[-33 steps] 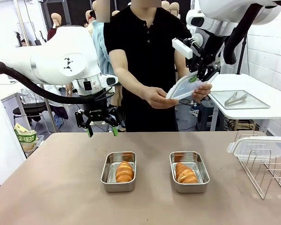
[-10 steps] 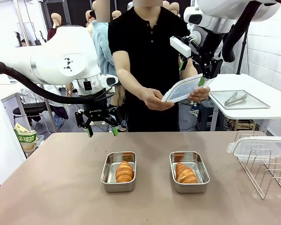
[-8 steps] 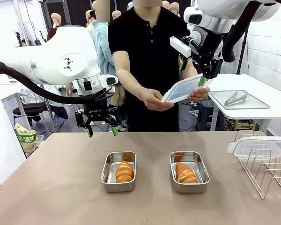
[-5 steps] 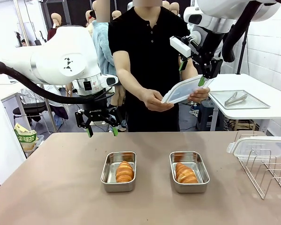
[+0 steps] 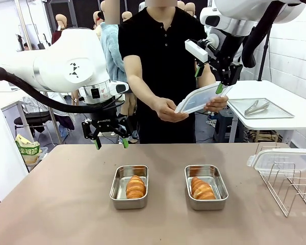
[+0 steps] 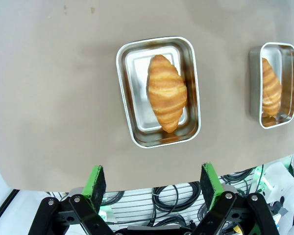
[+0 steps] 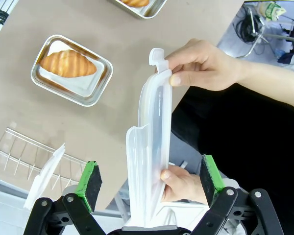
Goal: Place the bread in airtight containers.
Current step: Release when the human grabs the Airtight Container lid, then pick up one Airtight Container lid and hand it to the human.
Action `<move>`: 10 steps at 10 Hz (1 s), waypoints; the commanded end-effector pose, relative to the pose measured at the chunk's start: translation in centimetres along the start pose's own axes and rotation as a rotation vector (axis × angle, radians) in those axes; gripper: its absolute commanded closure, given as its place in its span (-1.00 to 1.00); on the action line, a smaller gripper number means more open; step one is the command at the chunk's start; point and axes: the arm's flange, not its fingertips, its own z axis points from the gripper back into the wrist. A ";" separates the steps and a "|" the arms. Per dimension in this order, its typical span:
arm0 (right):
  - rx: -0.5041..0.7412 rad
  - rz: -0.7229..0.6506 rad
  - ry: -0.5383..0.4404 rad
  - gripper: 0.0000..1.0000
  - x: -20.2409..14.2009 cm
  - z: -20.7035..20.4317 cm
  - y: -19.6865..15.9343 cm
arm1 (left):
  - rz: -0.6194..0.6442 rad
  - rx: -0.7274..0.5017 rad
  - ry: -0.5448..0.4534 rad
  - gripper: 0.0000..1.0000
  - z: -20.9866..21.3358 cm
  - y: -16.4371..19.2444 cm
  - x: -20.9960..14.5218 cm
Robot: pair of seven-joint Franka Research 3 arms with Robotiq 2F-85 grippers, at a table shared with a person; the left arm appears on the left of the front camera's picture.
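Observation:
Two steel containers sit side by side on the table, each with bread in it: the left container (image 5: 117, 194) holds a croissant (image 5: 135, 187), the right container (image 5: 219, 196) another croissant (image 5: 202, 189). My left gripper (image 5: 111, 141) hangs open above the table's far edge, behind the left container (image 6: 132, 93) and its bread (image 6: 166, 93). At chest height a person's two hands (image 5: 166, 108) hold a clear lid (image 5: 201, 97). My right gripper (image 5: 209, 80) is open just above it. In the right wrist view the lid (image 7: 149, 147) stands edge-on between the spread fingers (image 7: 88, 178).
A wire rack (image 5: 290, 189) stands at the table's right edge with a second clear lid (image 5: 283, 158) resting on it. Behind it, a side table carries a flat steel tray (image 5: 283, 113) with tongs (image 5: 257, 106). The person stands at the far side, centre.
Over the last second nothing has visibly moved. Compared with about three seconds ago, my right gripper has opened and let go of the lid, which the person still holds.

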 end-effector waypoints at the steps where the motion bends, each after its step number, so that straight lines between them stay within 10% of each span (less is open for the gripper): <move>1: -0.001 0.003 0.000 -1.00 0.0 0.0 0.0 | 0.002 0.004 -0.003 -1.00 0.1 0.1 -0.1; 10: -0.001 0.003 0.000 -1.00 0.0 0.0 0.0 | 0.002 0.004 -0.003 -1.00 0.1 0.1 -0.1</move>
